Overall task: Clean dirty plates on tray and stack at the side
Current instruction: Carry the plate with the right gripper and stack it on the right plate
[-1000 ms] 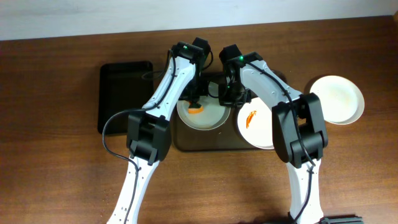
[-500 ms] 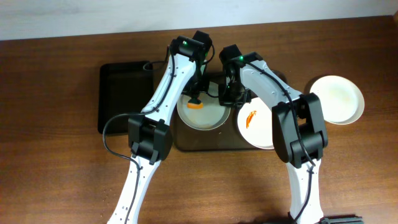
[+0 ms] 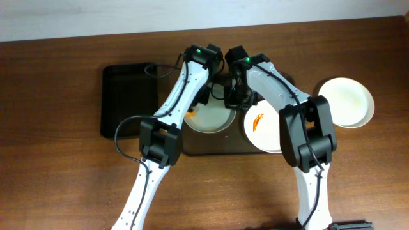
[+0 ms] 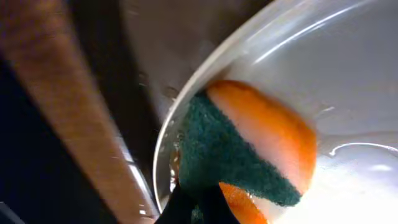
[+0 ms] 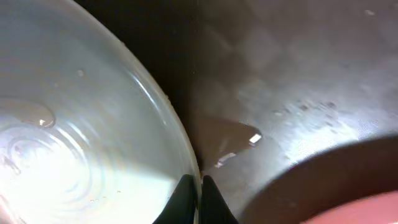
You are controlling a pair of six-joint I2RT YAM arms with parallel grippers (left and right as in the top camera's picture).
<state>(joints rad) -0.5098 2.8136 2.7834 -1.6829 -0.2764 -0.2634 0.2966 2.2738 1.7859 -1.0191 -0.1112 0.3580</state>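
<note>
Clamps the sponge point(image 4: 249, 149) in the left gripper point(image 4: 196, 206), fingers shut on its lower end, green scrubbing face toward the rim and orange face toward the hollow of the plate point(image 4: 348, 93). Pinches the opposite rim of that same plate with the right gripper point(image 5: 194, 194), fingers pressed together on the thin edge, steadying it on the tray point(image 5: 298, 93).

Against a second ago: puts the sponge at the plate's left rim rather than nearer its middle, and carries the left arm point(image 3: 182, 96) a little rightward at the wrist. Keeps the right-hand pinch where it was. Shows only white across the open part of the plate from overhead, apart from the sponge itself, though partly hidden under the arm.

Suggests a wipe run out to the edge, so probably late in the scrubbing of this plate. Still calls for lifting it out and stacking it on the clean plate point(image 3: 346, 102) off to the right, well clear of the tray. Leaves untouched the second plate point(image 3: 268, 131) on the tray's right edge, orange streak point(image 3: 257, 120) across it.
</note>
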